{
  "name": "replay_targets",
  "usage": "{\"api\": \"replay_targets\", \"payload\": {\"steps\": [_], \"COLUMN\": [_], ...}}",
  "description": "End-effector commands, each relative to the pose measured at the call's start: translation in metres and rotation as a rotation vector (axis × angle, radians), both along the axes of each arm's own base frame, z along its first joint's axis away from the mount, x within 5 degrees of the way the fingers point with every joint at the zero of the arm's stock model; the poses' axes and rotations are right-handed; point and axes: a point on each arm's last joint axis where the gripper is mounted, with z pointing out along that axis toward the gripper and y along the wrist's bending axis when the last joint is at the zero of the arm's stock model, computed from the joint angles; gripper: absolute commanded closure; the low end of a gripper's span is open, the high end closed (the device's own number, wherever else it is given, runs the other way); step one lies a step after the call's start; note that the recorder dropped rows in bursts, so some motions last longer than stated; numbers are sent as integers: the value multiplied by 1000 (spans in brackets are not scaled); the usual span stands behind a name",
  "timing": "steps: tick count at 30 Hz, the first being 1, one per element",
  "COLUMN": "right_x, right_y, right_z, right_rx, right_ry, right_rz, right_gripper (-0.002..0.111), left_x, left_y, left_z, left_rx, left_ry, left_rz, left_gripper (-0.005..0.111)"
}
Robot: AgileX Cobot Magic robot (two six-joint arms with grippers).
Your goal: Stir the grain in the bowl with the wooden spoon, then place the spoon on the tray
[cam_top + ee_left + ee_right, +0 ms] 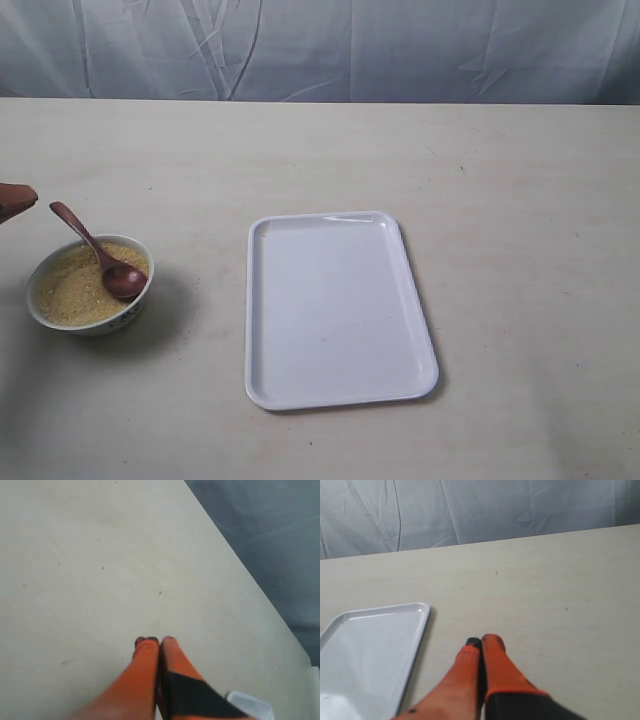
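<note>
Wooden spoon (98,256) leans in the bowl (95,320), its tip on the grain (72,288). Our left hand (159,641) and right hand (481,641) are pinched closed, empty; we should open the left wide, then grip the handle high.

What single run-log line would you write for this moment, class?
wooden spoon: in bowl on grain, unheld | tray: beside bowl | left claw: shut | right claw: shut

L tool (160,640): jaws together | R tool (481,640): jaws together, prob. fully
</note>
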Motion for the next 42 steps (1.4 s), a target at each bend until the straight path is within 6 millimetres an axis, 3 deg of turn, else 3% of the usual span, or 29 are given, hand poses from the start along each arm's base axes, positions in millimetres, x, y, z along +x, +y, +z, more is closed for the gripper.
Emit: {"api": "replay_targets", "payload": {"steps": [1,5,8,23,31,39,42], "right_x": [0,0,0,0,0,0,0], "right_y": [0,0,0,0,0,0,0], "right_z": [0,0,0,0,0,0,0], "right_rx": [-1,-1,-1,-1,-1,-1,-1], "right_ry": [-13,-13,-13,-15,-13,-13,-15], "right_rz": [-5,-5,-5,-5,-5,-5,-5], "right_gripper": [108,108,108,108,108,108,108], "left_x": [2,0,-2,17,18,18,18], "left_y": [2,1,0,0,-2,-2,-1], "left_z": [-4,-5,-6,-34,-35,-36,-36], "left_rx": [3,16,7,-162,-218,-216,-211], "left_ry": [6,18,36,13,-13,-11,-7], "left_rz": [-22,-61,-76,-146,-158,-157,-154], "left_gripper": [92,73,67,67,69,91,93]}}
